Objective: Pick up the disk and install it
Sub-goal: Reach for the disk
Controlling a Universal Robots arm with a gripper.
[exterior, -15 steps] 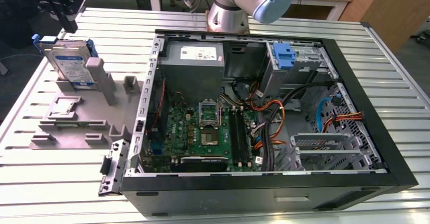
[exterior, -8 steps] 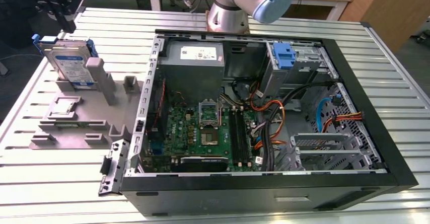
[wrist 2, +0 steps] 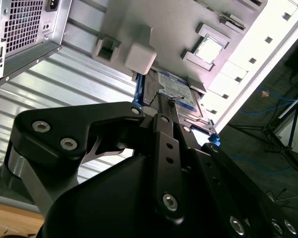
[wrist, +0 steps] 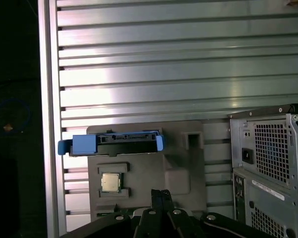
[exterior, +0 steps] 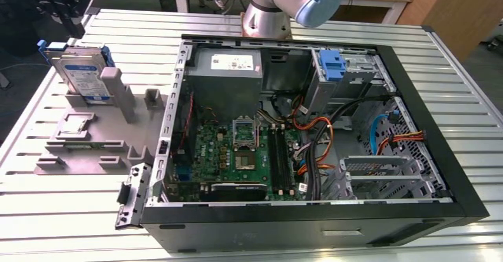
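Note:
The disk (exterior: 80, 72) stands on edge in a slot at the far end of a grey holder (exterior: 90, 153), on the exterior view's left. It is silver-grey with a white-and-blue label and blue rails. From above, the disk (wrist: 111, 144) shows as a dark edge between blue rail ends. My gripper (exterior: 69, 20) hangs just above it, touching nothing. In both wrist views the black fingers (wrist: 161, 201) lie together, shut and empty, a little aside from the disk (wrist 2: 175, 94).
An open computer case (exterior: 314, 226) fills the table's middle and the exterior view's right. Inside are a mainboard (exterior: 235, 156), a grey power supply (exterior: 224, 68), an upright blue bracket (exterior: 334, 65) and cables. A chip (wrist: 111, 182) rests in the holder. The ribbed table's edge (wrist: 48, 124) runs close to the disk.

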